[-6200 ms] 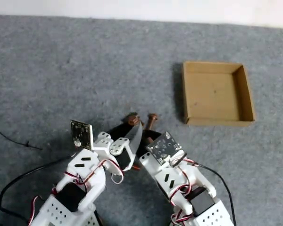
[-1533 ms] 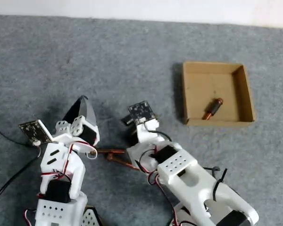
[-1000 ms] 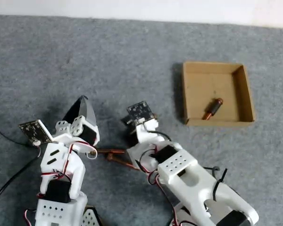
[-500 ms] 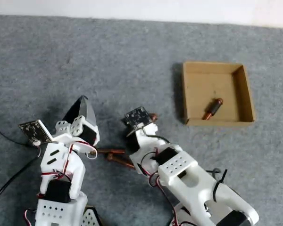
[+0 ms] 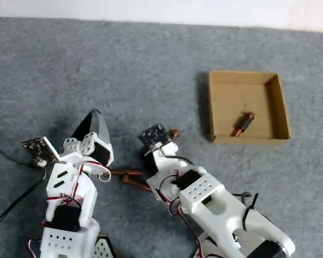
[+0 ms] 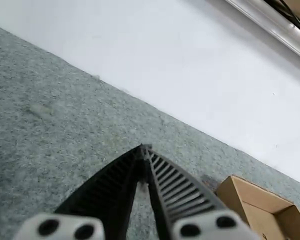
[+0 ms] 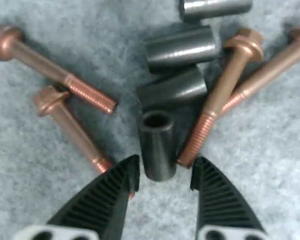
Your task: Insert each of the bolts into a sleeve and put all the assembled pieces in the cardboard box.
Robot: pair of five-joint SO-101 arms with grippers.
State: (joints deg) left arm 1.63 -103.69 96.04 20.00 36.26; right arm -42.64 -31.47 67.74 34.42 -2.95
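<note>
On the left of the grey mat [image 5: 70,64], my left gripper [image 6: 142,150] hangs pinched together, empty. My right gripper [image 7: 164,172] stands spread either side of a dark steel sleeve [image 7: 157,144] among copper bolts [image 7: 55,60]. It is likely heavy, rigid and slick, so I'd pinch its wall mid-length. Rightward, the cardboard box [image 5: 226,102] holds one assembled piece [image 5: 242,123].

- High view: a fixed camera above the table [image 5: 97,64] looks steeply down from moderate height. The cardboard box [image 5: 250,140] sits at the upper right of the frame.
- Left wrist view: the camera sits behind the left gripper [image 6: 142,148] and faces nearly level across the table toward the white wall [image 6: 190,60]. It shares a corner of the cardboard box with the high view.
- Right wrist view: the camera faces straight down, very close above the bolts [image 7: 55,55] and sleeves [image 7: 157,142] at the right gripper [image 7: 165,166]. Some of these bolts also appear in the high view.
</note>
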